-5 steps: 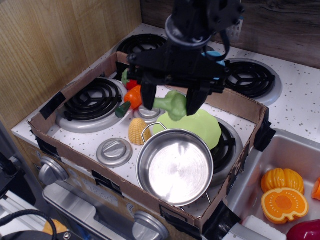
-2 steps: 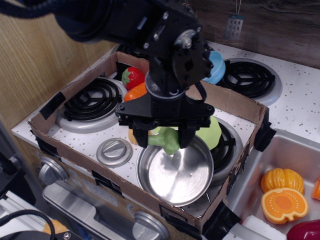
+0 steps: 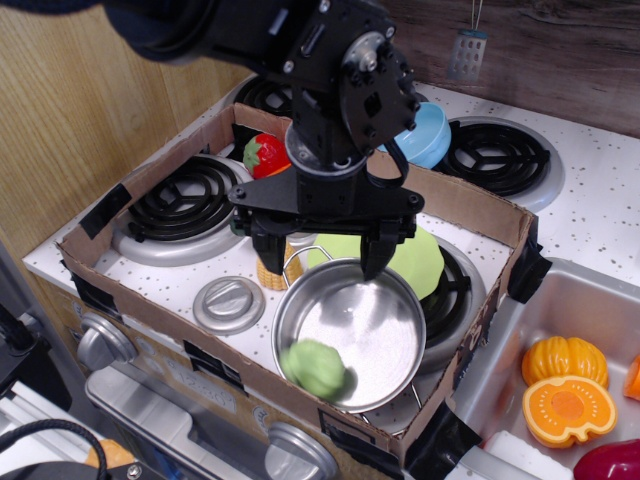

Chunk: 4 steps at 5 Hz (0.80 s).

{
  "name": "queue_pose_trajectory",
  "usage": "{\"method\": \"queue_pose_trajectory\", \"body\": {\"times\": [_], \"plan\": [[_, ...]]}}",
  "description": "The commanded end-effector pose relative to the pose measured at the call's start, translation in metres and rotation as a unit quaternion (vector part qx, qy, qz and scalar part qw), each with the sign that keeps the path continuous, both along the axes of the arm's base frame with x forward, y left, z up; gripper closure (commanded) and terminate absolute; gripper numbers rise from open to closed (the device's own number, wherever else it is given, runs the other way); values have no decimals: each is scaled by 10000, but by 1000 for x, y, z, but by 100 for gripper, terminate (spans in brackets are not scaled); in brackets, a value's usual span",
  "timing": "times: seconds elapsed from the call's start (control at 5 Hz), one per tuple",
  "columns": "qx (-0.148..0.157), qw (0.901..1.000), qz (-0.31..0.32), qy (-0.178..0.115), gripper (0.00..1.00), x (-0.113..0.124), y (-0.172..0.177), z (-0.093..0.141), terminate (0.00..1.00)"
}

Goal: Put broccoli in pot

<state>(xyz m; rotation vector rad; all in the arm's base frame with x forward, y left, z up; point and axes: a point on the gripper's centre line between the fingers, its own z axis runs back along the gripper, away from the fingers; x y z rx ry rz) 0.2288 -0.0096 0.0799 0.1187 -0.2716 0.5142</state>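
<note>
The light-green toy broccoli (image 3: 316, 368) lies inside the shiny steel pot (image 3: 385, 320), near its front-left wall, a little blurred. The pot stands on the front right burner inside the cardboard tray. My black gripper (image 3: 318, 250) hangs just above the pot's back rim with its two fingers spread wide apart and nothing between them.
A cardboard wall (image 3: 200, 350) rings the stove top. A large flat green plate (image 3: 420, 262) lies behind the pot. Toy corn (image 3: 268, 275), a strawberry (image 3: 266, 155), a light-blue bowl (image 3: 430, 135) and a grey stove knob lie around. Orange pumpkin pieces (image 3: 566, 385) sit in the sink at right.
The gripper carried the broccoli down over the pot, then opened. The broccoli dropped out and now lies in the pot's front left. The gripper is slightly lower than before.
</note>
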Motion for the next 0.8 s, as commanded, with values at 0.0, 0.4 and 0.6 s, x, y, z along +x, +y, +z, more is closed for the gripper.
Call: {"method": "queue_pose_trajectory", "body": {"times": [0.0,0.4,0.6], "plan": [[63,9999,-97,-117,0,12,-5,16,0],[63,9999,-97,-117,0,12,-5,16,0],[63,9999,-97,-117,0,12,-5,16,100]]}}
